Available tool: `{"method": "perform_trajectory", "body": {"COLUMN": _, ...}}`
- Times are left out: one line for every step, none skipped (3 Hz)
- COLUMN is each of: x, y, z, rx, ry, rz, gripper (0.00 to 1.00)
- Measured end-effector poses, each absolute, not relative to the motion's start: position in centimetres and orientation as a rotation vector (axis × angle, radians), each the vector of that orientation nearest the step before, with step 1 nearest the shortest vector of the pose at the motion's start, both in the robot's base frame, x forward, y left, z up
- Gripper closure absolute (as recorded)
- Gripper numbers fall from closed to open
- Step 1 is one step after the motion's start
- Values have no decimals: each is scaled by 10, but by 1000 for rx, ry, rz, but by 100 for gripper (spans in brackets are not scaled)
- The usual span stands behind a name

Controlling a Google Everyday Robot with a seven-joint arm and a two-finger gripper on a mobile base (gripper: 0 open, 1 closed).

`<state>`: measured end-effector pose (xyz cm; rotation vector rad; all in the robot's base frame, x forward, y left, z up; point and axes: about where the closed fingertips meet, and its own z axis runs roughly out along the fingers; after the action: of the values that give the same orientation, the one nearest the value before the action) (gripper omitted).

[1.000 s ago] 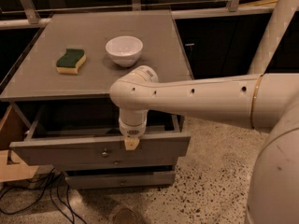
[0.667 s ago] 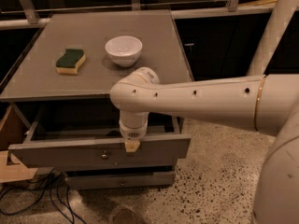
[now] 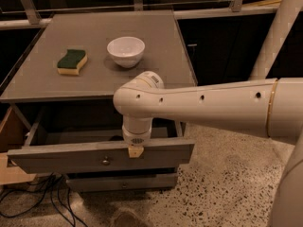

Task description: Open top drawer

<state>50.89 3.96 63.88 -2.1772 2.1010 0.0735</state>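
The top drawer [image 3: 61, 159] is a grey wooden drawer under the grey table top. It stands pulled out towards me, with a small round metal knob [image 3: 105, 161] at the middle of its front. My gripper [image 3: 136, 151] points down from the white arm and sits at the top edge of the drawer front, a little right of the knob. Only a tan fingertip shows there. The drawer's inside is dark and partly hidden by the arm.
A white bowl [image 3: 125, 51] and a green-and-yellow sponge [image 3: 72, 62] lie on the table top [image 3: 42, 84]. A slimmer grey drawer [image 3: 120, 181] sits below, shut. Black cables [image 3: 33, 197] lie on the speckled floor at the left. A wooden box edge [image 3: 8, 141] is at the far left.
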Motion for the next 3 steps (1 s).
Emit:
{"method": "perform_trajectory", "body": {"x": 498, "y": 38, "z": 637, "rx": -2172, "ry": 2123, "rz": 83, "gripper": 100}}
{"method": "perform_trajectory", "body": {"x": 496, "y": 39, "z": 638, "rx": -2164, "ry": 2126, "rz": 87, "gripper": 100}}
{"method": "perform_trajectory", "body": {"x": 489, "y": 37, "z": 637, "rx": -2151, "ry": 2141, "rz": 91, "gripper": 100}}
